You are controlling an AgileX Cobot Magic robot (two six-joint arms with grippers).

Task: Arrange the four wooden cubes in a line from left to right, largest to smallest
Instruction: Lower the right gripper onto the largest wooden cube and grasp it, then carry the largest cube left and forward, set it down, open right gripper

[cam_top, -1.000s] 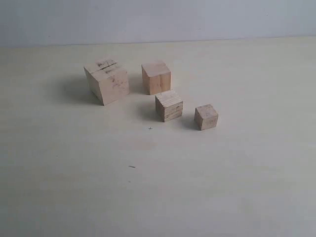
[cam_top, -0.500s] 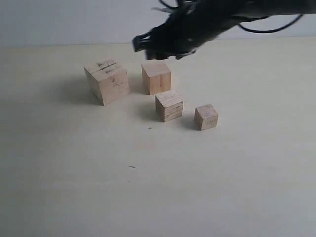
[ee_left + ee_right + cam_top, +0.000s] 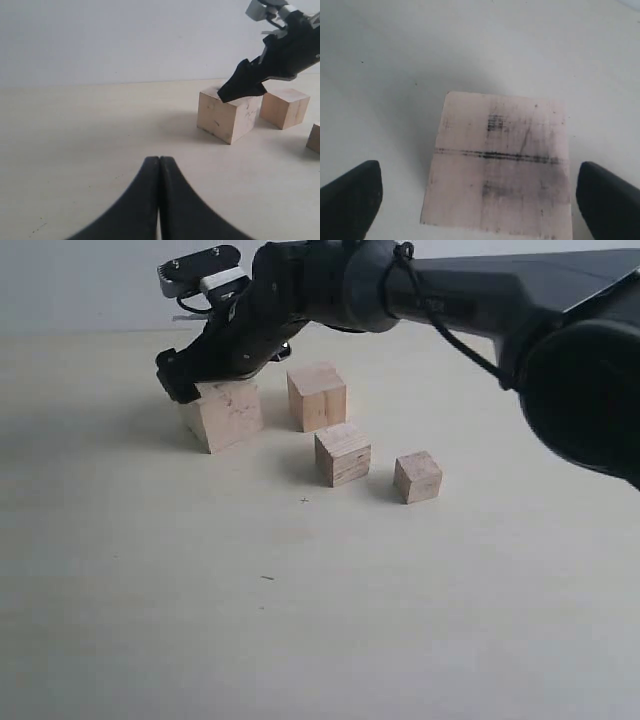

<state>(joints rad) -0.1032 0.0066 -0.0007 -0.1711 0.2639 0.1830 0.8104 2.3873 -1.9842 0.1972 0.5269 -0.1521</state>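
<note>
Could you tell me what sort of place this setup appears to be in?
Likely a robotics lab bench: a bare pale table against a plain wall, with the right gripper open over the largest cube.

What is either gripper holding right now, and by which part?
Nothing. The right gripper is open above the largest cube, clear of its sides; the left gripper is shut, empty.

You're looking at what is reading as a robotics lab bench — a plain pale tabletop (image 3: 300,640) is running back to a blank grey-white wall (image 3: 100,280). A black robot arm (image 3: 470,295) is reaching over it, and four raw wooden cubes (image 3: 342,454) are sitting on the surface — a staged test setup.
</note>
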